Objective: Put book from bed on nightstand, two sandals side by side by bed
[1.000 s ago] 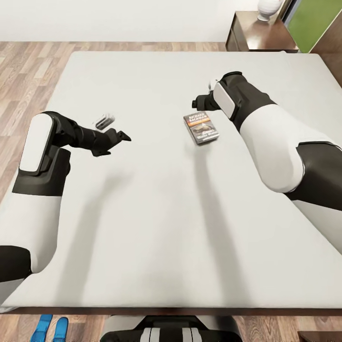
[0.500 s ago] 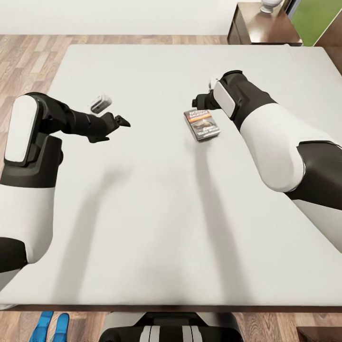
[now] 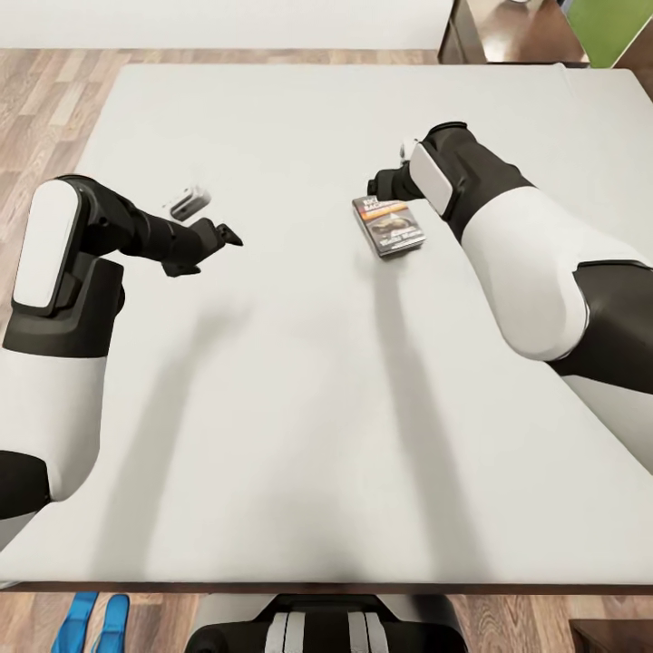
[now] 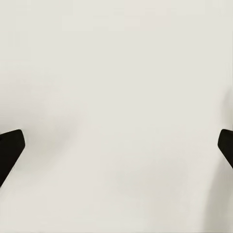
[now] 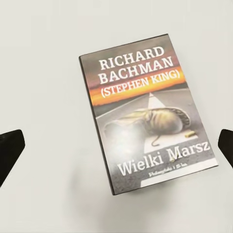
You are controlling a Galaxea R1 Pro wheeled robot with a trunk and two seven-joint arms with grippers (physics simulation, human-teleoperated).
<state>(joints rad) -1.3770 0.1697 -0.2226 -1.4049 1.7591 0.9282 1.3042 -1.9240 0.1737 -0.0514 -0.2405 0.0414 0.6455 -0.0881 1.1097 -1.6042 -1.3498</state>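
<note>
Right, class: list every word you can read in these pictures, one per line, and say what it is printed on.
All of it is on the cover of the book lying on the bed:
"RICHARD BACHMAN", white, at the top
"(STEPHEN KING)", white, just below
"Wielki Marsz", white, near the lower edge
A small line under the title is too blurred to read.

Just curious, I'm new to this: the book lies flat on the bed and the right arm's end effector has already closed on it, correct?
Not quite. The book does lie flat on the bed, but the right end effector is open above it, fingertips spread wide to either side without touching, as the right wrist view shows.
</note>
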